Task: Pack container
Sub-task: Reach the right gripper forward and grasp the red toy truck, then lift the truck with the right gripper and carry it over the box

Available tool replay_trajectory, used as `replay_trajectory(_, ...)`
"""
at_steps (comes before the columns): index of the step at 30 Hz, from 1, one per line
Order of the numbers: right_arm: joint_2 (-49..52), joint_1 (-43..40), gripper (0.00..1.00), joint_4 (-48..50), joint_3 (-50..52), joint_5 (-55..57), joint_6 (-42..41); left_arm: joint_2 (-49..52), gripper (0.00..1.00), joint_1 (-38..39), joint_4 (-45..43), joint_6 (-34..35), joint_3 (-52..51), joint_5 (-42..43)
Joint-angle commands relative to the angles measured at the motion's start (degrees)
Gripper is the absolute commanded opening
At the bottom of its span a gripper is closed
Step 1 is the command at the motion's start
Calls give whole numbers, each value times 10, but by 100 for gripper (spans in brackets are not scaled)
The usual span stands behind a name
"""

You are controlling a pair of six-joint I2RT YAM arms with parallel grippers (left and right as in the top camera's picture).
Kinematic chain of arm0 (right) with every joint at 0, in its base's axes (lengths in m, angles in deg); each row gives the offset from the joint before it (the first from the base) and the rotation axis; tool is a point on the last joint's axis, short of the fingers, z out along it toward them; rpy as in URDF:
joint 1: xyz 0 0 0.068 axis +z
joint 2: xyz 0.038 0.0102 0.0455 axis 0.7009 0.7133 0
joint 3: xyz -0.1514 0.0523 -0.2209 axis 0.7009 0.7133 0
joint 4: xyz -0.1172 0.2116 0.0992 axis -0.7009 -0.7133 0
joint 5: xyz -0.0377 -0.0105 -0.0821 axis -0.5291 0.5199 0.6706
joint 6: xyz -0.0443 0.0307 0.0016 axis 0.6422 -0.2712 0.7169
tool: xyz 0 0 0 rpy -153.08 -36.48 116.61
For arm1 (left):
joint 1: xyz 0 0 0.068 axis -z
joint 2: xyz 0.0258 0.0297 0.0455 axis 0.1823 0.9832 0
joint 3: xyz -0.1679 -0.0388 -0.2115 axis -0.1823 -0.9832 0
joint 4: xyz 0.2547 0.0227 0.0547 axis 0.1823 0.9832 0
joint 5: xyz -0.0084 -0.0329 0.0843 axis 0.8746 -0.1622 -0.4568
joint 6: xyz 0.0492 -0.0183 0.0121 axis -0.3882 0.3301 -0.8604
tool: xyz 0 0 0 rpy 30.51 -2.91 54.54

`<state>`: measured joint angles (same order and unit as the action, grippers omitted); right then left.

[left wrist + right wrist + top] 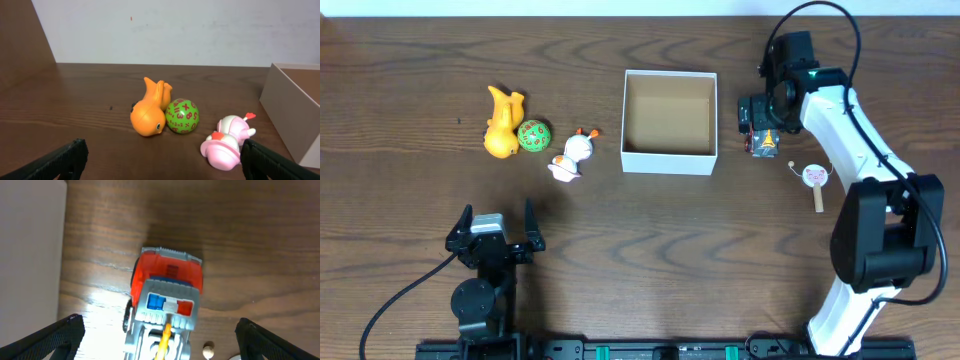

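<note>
The container (669,162), a square open cardboard box with white walls and a brown inside, stands mid-table and holds nothing; its wall shows in the left wrist view (285,107) and the right wrist view (30,255). My right gripper (761,122) is open, hovering over a red and grey toy fire truck (165,305) just right of the box, the truck (765,142) between its fingers (157,335) but not gripped. My left gripper (497,232) is open and empty near the front edge. An orange fish toy (501,122), a green ball (533,135) and a pink and white toy (572,155) lie left of the box.
A small wooden stick toy with a round pink face (815,179) lies right of the truck. In the left wrist view the fish (148,112), ball (182,116) and pink toy (227,142) lie ahead of the fingers (162,162). A white wall rises behind the table.
</note>
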<state>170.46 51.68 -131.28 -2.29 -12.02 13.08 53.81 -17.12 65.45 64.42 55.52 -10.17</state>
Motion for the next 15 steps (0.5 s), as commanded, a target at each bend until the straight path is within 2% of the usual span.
replay_trajectory(1, 29, -5, 99, -7, -12, 9, 35, -3, 98, -2, 21, -9, -8, 15)
replay_trajectory(15, 103, -6, 97, 54, -12, 32, -32, -3, 98, -2, 21, -9, -8, 15)
